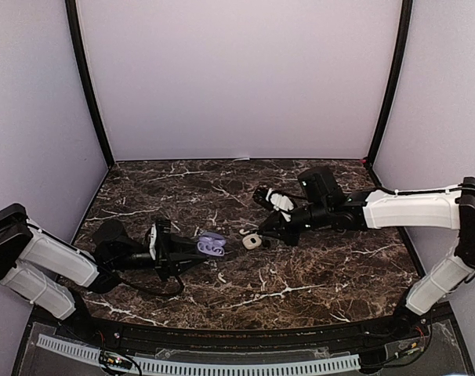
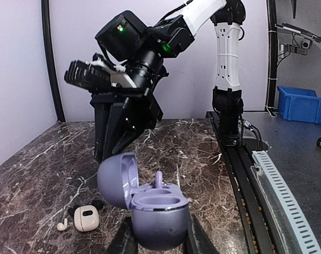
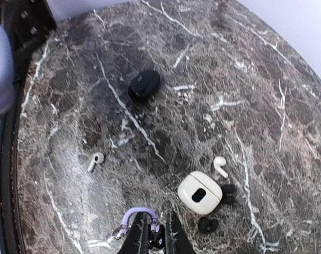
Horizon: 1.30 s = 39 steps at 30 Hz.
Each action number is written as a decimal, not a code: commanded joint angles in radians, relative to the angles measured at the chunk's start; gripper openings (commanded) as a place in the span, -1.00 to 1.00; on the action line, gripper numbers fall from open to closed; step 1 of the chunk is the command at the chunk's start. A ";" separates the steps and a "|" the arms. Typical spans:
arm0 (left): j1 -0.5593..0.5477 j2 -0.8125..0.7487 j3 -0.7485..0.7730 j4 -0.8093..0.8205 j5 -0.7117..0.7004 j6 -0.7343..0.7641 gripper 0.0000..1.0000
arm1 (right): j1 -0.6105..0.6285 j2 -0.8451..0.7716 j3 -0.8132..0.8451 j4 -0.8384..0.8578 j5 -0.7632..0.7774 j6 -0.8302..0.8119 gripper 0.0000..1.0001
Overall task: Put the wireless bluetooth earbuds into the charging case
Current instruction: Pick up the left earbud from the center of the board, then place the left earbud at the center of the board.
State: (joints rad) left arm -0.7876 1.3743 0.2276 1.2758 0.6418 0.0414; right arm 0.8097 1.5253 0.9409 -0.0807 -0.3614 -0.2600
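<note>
My left gripper is shut on the body of an open lilac charging case, which also shows in the top view. One lilac earbud stands in the case's far slot; the near slot shows empty. My right gripper is shut on a lilac hook-shaped earbud and hangs above the table just right of the case. On the marble lie a closed white case, two white earbuds and small dark buds.
A closed black oval case lies farther out on the marble. The right arm's wrist looms over the open lilac case in the left wrist view. A cable rail runs along the table's near edge.
</note>
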 commanded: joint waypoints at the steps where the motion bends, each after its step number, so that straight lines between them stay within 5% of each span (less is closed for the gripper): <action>1: 0.010 0.030 0.038 0.011 0.101 -0.054 -0.97 | -0.005 -0.074 -0.038 0.157 -0.133 0.041 -0.85; 7: 0.010 0.060 0.051 0.021 0.107 -0.059 -0.97 | -0.004 -0.148 -0.073 0.297 -0.239 0.131 -0.85; 14: 0.011 0.051 0.040 0.025 0.064 -0.046 -0.97 | -0.003 -0.089 -0.127 0.193 -0.262 0.189 -0.87; 22: 0.014 0.042 0.038 0.005 0.036 -0.035 -0.97 | -0.003 0.010 -0.237 0.180 -0.273 0.451 -0.92; 27: 0.014 0.033 0.038 -0.017 0.010 -0.024 -0.97 | 0.005 -0.011 -0.265 0.121 -0.026 0.584 -0.90; 34: 0.014 0.019 0.035 -0.038 -0.019 -0.017 -0.97 | 0.127 0.025 -0.180 -0.127 0.505 0.970 -0.93; 39: 0.014 0.010 0.035 -0.048 -0.024 -0.018 -0.97 | 0.188 0.098 -0.136 -0.247 0.626 1.313 -0.95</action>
State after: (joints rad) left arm -0.7803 1.4181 0.2604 1.2312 0.6270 0.0147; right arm 0.9588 1.5669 0.7677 -0.1898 0.0589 0.7132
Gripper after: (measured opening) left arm 0.256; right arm 0.071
